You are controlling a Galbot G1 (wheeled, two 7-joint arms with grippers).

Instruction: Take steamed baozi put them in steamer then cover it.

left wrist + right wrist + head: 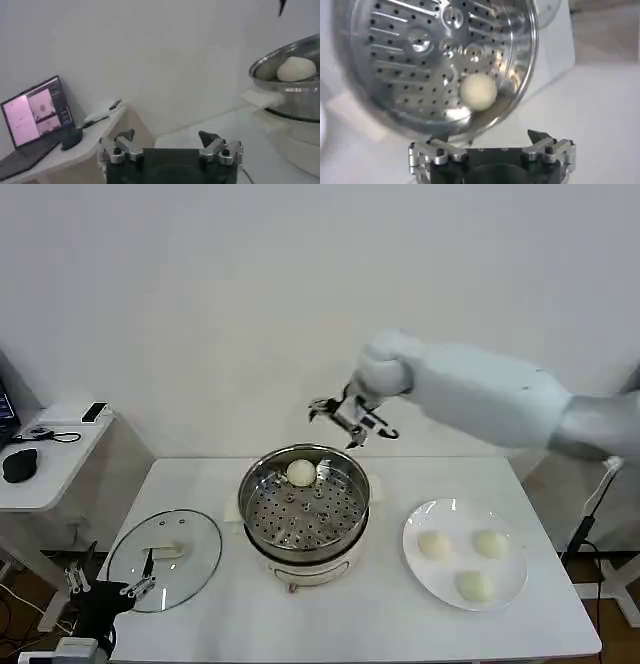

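One steamed baozi (301,473), smooth cream-white round bun, on perforated floor of steamer (262,484), against far wall. Steamer: round polished steel, hole-dotted floor, white base, centre of tabletop (370,614). Right gripper (352,420) in air above steamer's far rim, jaws apart, empty; bun below and just forward of jaws. Three more baozi (434,544) on flat white plate (512,582), near tabletop right edge. Round clear glass lid (203,556), pale handle, flat near left edge. Left gripper (108,586) high off near left corner, jaws apart, empty.
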